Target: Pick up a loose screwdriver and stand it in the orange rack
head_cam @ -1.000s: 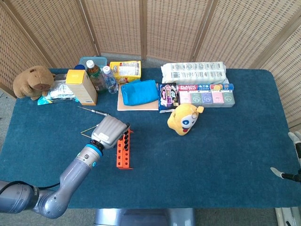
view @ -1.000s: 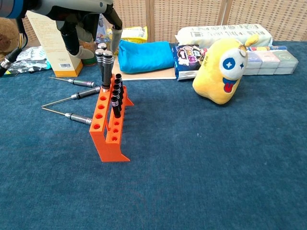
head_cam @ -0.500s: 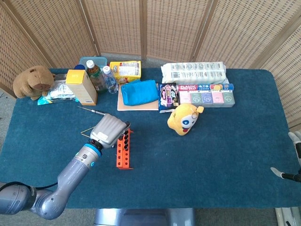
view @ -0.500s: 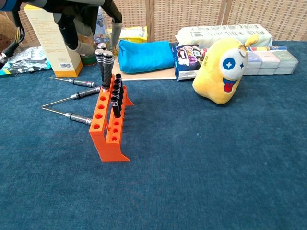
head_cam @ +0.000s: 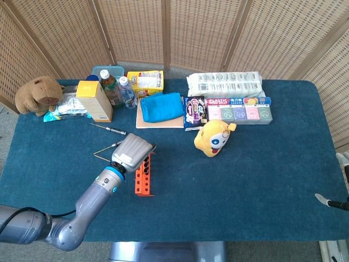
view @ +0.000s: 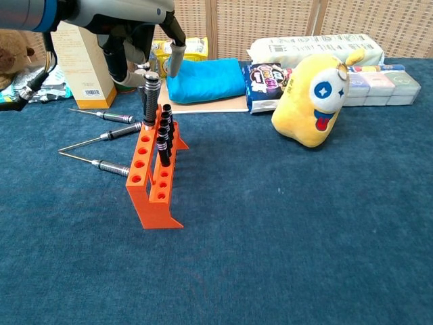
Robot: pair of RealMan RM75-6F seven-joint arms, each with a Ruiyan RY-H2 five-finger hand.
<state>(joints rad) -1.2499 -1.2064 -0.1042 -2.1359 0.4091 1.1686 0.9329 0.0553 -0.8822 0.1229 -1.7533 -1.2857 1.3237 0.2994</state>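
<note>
The blue table [head_cam: 262,180] carries everything. Along its far edge lie the big things: a white pack of rolls [head_cam: 224,84], a folded blue cloth [head_cam: 161,107] on a thin board, a row of small pastel boxes [head_cam: 240,113], a brown plush animal [head_cam: 38,95] at the far left, a tan carton [head_cam: 95,100], and two bottles [head_cam: 115,89] beside a yellow snack bag [head_cam: 145,81]. A yellow plush toy [view: 313,98] stands alone nearer the middle, well apart from the rack.

The left hand [head_cam: 131,152] hangs over the far end of the orange rack [view: 154,176]. In the chest view its fingers [view: 174,51] point down, apart from each other, and the tops of upright screwdriver handles show between them. The hand covers part of the rack in the head view. The right hand [head_cam: 342,164] shows only as a sliver at the right edge of the head view; whether its fingers are apart or together I cannot tell.

The rack stands on the cloth with several black-handled screwdrivers [view: 163,139] upright in its holes, the tallest handle just below the left hand. Three loose screwdrivers [view: 105,137] lie flat on the table to the left of the rack, their thin shafts pointing left; the nearest one almost touches the rack's side.
</note>
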